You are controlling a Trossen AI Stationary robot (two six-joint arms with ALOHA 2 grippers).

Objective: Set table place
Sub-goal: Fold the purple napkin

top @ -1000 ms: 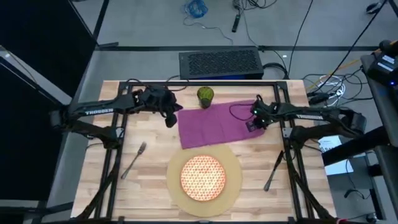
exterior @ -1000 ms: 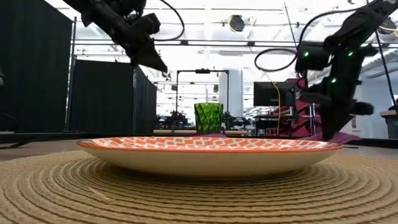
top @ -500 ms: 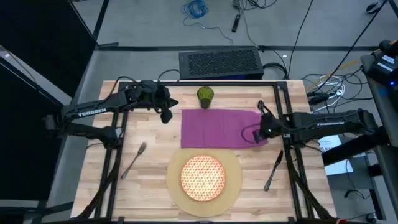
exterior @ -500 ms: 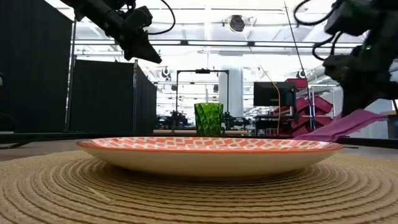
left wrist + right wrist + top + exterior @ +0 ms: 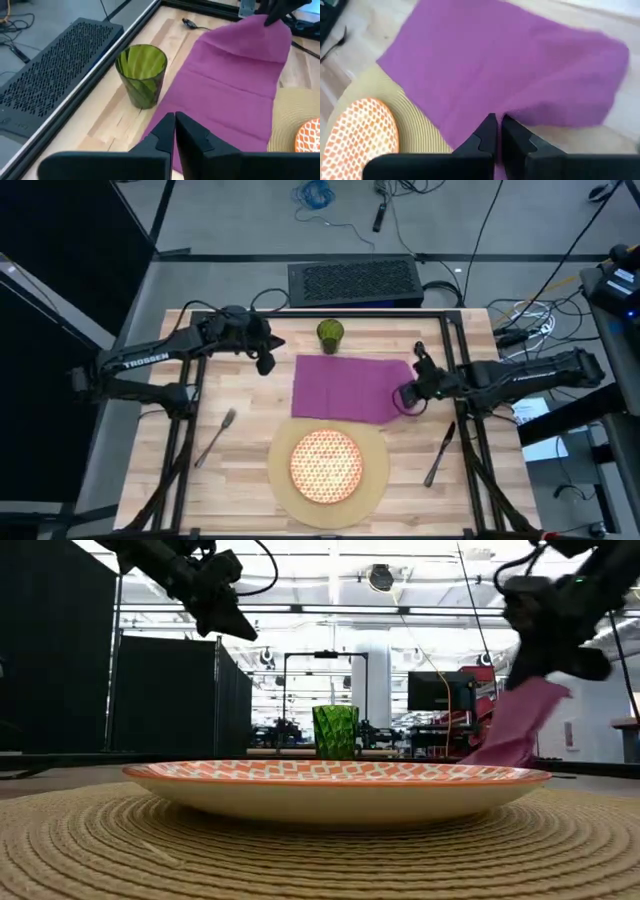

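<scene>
Jaws of right gripper [image 5: 408,397] pinch soft purple cloth napkin [image 5: 352,386], corner lifted, frame right; left gripper [image 5: 266,363] jaws pressed together, upper left.

Light-wood butcher-block table [image 5: 240,470] with black rails holds the set. Big round woven tan mat [image 5: 372,483] at 6 o'clock of the tabletop, flat. Smaller orange-and-white patterned plate [image 5: 326,465] centred on the mat, upright. Purple cloth napkin [image 5: 345,385] spread at 12 o'clock of the mat, near edge overlapping the mat rim; its 3 o'clock corner is lifted off the wood and bunched. Green faceted cup [image 5: 330,334] upright at 12 o'clock, just beyond the napkin's far edge. Metal fork [image 5: 215,435] lies at 9 o'clock of the mat, angled. Dark-handled knife [image 5: 439,454] lies at 3 o'clock of the mat, angled, apart from the rim.
</scene>
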